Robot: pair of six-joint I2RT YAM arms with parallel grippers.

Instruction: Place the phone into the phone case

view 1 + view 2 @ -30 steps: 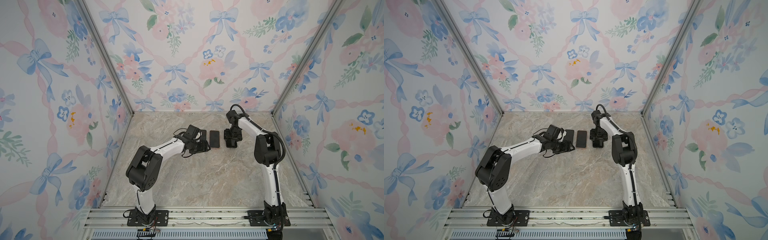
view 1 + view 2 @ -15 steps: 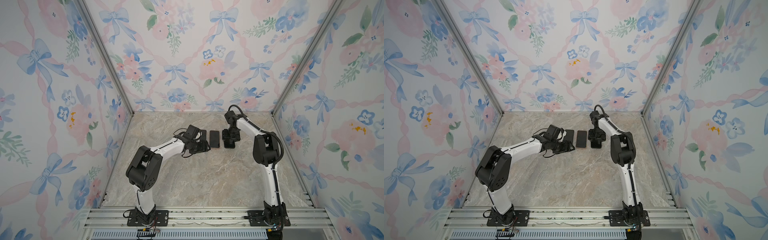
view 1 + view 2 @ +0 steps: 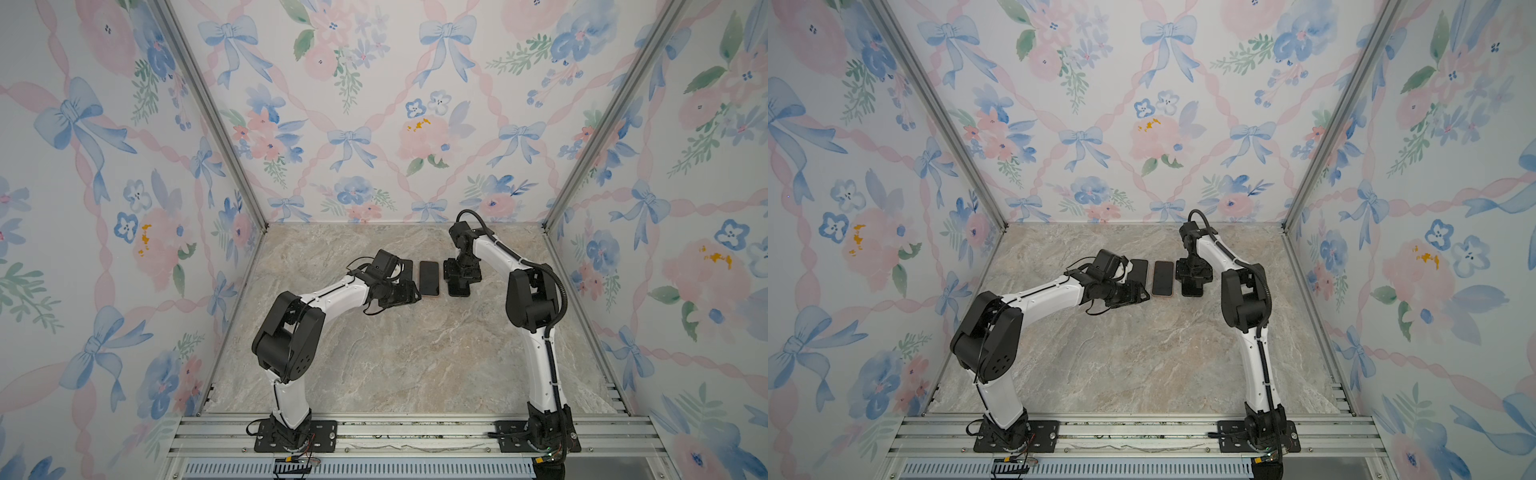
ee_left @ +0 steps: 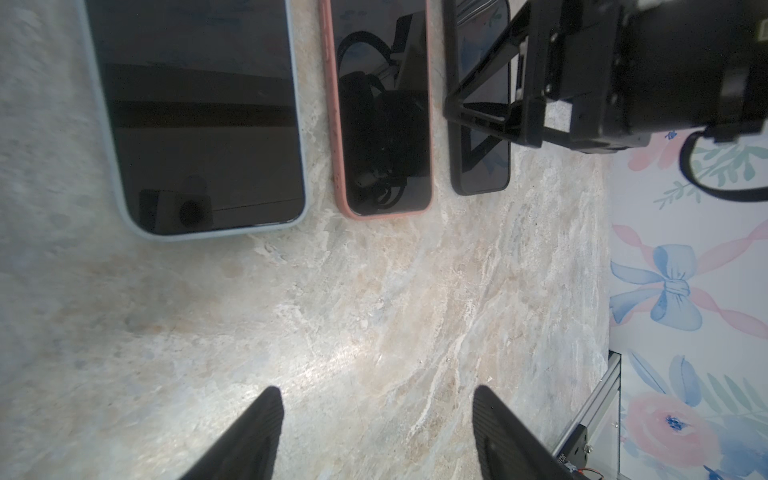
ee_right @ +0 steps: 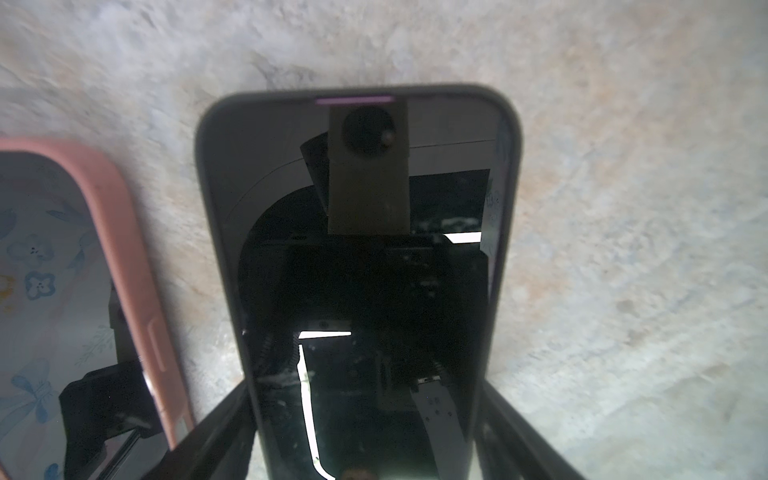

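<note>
Near the far edge of the marble-patterned table [image 3: 374,357], a glossy black phone [image 5: 361,257] sat in its dark grey case [image 5: 208,166]. The right gripper [image 5: 365,386] had its jaws flanking the long sides; whether they pinched it was unclear. The left gripper [image 4: 374,395] held its jaws spread near a pink-cased phone [image 4: 382,104].

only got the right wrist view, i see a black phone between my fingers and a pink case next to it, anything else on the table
Observer: Yes, a blue-cased phone lies beyond the pink-cased phone, making three in a row.
Operator: where's the left gripper
Observer: The left gripper is open and empty, over bare table short of the row.
Operator: is its arm covering anything
Observer: In both top views its wrist hides part of the blue-cased phone.
</note>
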